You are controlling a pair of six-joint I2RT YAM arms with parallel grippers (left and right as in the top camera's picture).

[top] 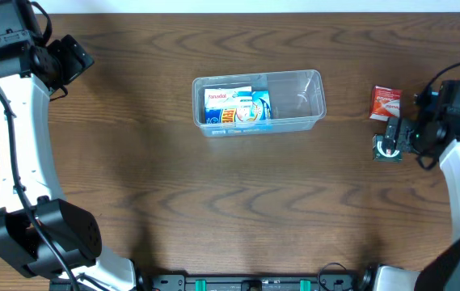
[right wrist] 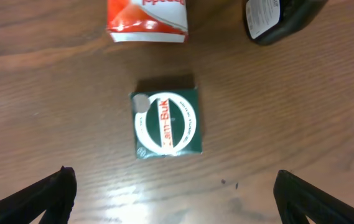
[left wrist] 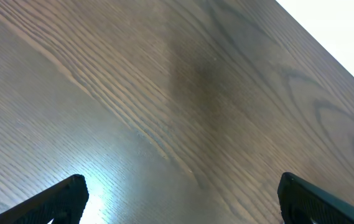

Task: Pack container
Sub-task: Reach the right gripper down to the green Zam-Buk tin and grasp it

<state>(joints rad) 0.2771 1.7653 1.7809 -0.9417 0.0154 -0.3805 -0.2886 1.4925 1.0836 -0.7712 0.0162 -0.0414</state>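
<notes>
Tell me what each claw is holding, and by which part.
Nothing. The left claw is open over the table; the right claw is open above the green box.

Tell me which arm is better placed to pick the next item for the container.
Right. The right hand hangs open directly above the green Zam-Buk box, the red-and-white box just beyond, both right of the container. The left hand is open over the table, far from any item.
</notes>
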